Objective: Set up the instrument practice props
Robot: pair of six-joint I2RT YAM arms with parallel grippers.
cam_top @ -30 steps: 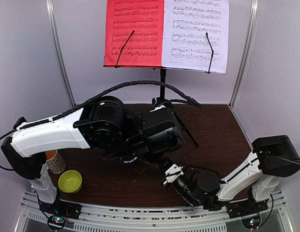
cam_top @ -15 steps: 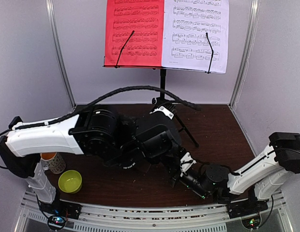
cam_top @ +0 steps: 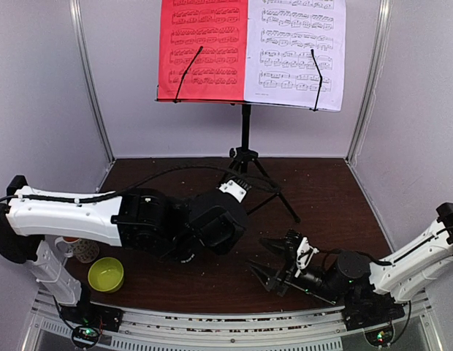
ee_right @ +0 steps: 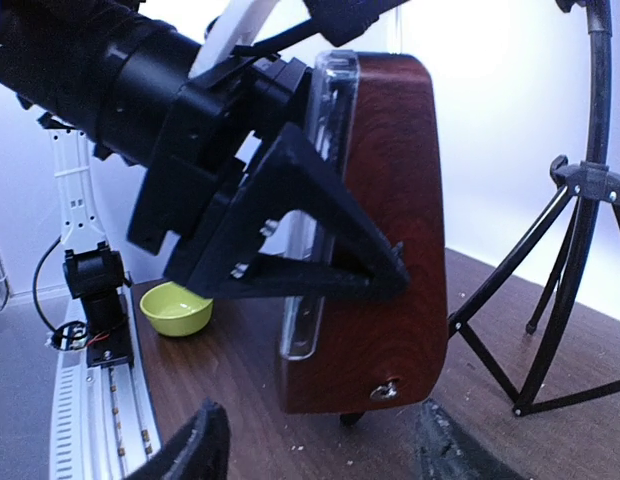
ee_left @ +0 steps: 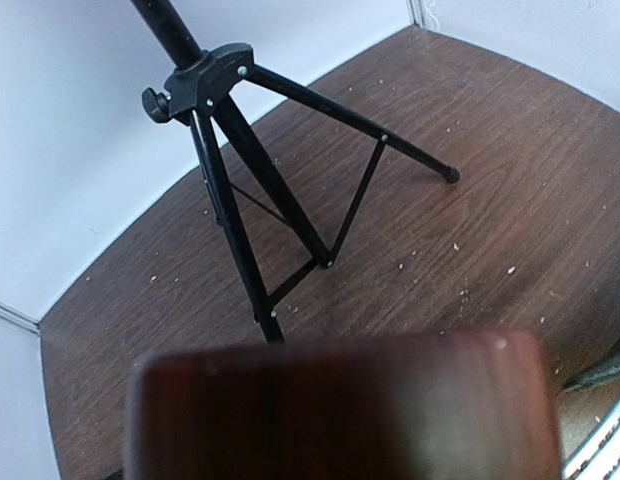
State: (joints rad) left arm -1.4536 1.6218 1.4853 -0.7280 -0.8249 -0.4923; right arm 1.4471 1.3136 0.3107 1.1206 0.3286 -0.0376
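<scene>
Since the earlier frame the right arm has drawn back toward its own side of the table, and the right gripper (cam_top: 261, 256), then pinched shut close under the left arm, now has its jaws spread with nothing between them. The left arm has meanwhile sunk lower and pulled in toward the left, its cable dropping with it, so that the patterned mug (cam_top: 84, 250) is now more in view, handle included. The lime-green bowl (cam_top: 106, 274) has not shifted. The music stand (cam_top: 245, 131) is also as before, at the back of the table (cam_top: 321, 190), with the red sheet (cam_top: 203, 47) and the white sheet (cam_top: 296, 51) side by side on its desk under the two wire retainers. The metronome (ee_right: 390, 200) cannot be seen from above because the left wrist covers it. The right wrist view shows it upright, held in the air above the wood, in front of the tripod legs (ee_left: 240, 160) and to the right of the bowl. The left gripper (ee_right: 320, 240) is closed across it, one black finger lying against the clear cover (ee_right: 330, 110). The opposite finger is out of sight behind the body. This looks like a handover just finished: the right hand lets go once the left has a firm hold, which leaves the left arm free to settle the metronome near the stand. With the sheets already up, placing the metronome seems to be the step still open.
</scene>
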